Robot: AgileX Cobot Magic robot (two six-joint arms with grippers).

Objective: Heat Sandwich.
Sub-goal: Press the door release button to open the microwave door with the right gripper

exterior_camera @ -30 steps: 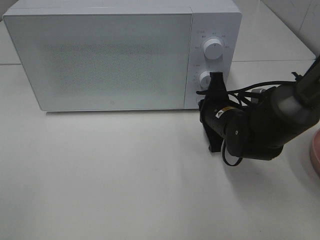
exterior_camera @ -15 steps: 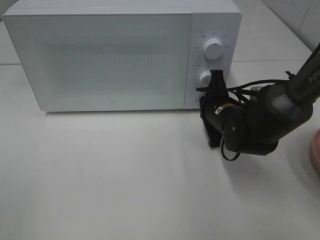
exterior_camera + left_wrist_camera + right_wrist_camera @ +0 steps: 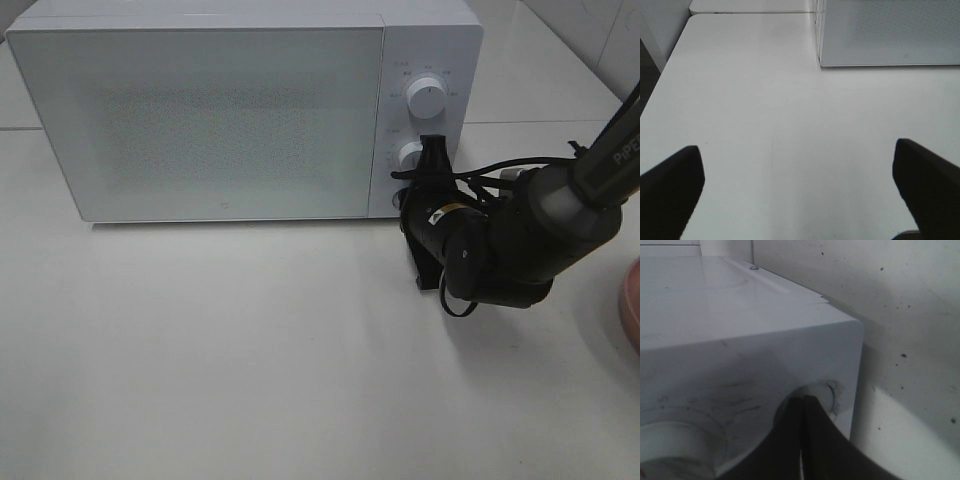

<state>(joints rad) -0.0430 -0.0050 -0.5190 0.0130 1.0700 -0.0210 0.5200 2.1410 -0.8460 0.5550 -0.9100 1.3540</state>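
The white microwave stands at the back of the table with its door closed. My right gripper is shut, and its tips rest against the round button at the bottom of the control panel, below the lower knob. In the right wrist view the closed fingertips touch that button. My left gripper is open and empty, hovering over bare table to the left of the microwave's corner. It does not show in the exterior high view. The sandwich is out of view.
The rim of a pink plate shows at the right edge of the table. The upper knob sits above the lower one. A tiled wall runs along the back right. The white table stretches in front of the microwave.
The right arm's body has shifted slightly up and toward the microwave. Its gripper tips stay at the bottom of the control panel. The door stays closed.
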